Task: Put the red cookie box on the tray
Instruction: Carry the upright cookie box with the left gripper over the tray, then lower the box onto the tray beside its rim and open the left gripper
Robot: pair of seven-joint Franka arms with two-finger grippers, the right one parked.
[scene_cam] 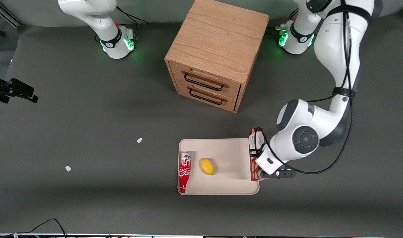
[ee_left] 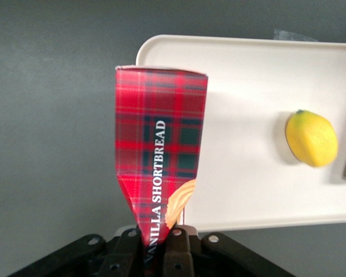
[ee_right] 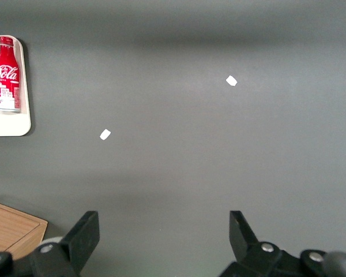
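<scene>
The left arm's gripper has its two black fingers pinched tight on the end of the slim red tartan cookie box, the carton marked "VANILLA SHORTBREAD". The box hangs over the rim of the flat cream rectangular tray at the edge toward the working arm's end of the table, partly above the tray and partly above the dark grey mat. On the tray lie a yellow lemon and a red-and-white drink bottle. A two-drawer wooden cabinet stands farther from the front camera.
</scene>
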